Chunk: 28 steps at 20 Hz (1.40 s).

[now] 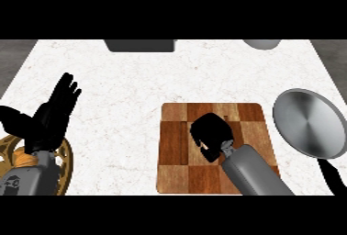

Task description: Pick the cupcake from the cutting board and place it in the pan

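Observation:
The wooden cutting board (177, 174) lies at the counter's front middle. My right hand (211, 132) is over the board's centre with its fingers curled downward. The cupcake is hidden inside that curl, and I cannot see whether it rests on the board or is lifted. The round grey pan (310, 123) sits just right of the board, a short gap from the hand. Its black handle (332, 176) points toward the front edge. My left hand (55, 112) rests open at the far left, fingers up.
A golden wire basket (62, 170) holding something orange (25, 159) sits at the front left, under my left forearm. A dark grey object (139, 45) and a grey bowl (262, 43) stand at the counter's back edge.

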Each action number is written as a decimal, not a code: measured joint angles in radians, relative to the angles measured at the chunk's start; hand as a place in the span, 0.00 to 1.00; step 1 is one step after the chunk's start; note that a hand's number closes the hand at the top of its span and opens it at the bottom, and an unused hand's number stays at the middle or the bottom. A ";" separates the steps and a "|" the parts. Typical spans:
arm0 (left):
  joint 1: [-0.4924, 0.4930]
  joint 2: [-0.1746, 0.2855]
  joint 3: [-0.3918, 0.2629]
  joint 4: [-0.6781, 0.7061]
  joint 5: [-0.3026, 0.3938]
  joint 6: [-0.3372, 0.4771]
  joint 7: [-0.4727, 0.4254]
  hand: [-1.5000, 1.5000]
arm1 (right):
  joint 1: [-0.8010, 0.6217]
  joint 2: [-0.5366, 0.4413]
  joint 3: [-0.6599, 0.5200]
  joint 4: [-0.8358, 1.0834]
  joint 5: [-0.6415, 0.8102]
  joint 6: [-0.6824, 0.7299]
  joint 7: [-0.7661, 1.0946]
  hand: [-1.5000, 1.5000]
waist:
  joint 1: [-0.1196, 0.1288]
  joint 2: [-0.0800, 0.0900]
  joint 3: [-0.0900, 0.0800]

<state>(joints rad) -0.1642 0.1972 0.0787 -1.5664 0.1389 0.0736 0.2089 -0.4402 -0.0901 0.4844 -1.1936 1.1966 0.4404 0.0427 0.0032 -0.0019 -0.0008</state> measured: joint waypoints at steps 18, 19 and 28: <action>0.034 -0.010 0.023 -0.043 -0.010 0.002 0.030 0.50 | 0.255 0.057 -0.133 -0.370 0.099 -0.167 0.319 1.00 | -0.033 -0.008 0.000; 0.036 -0.008 0.022 -0.046 -0.013 0.001 0.028 0.50 | 0.261 0.055 -0.121 -0.419 0.127 -0.173 0.349 1.00 | -0.032 -0.009 0.000; 0.014 -0.019 0.015 -0.022 -0.022 -0.002 0.019 0.50 | 0.241 0.043 -0.067 -0.869 0.275 -0.015 0.527 1.00 | -0.019 -0.005 0.000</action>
<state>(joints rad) -0.1498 0.1786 0.0935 -1.5889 0.1171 0.0713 0.2278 -0.1988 -0.0473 0.4172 -2.0626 1.4717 0.4255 0.5694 -0.0155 -0.0065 -0.0010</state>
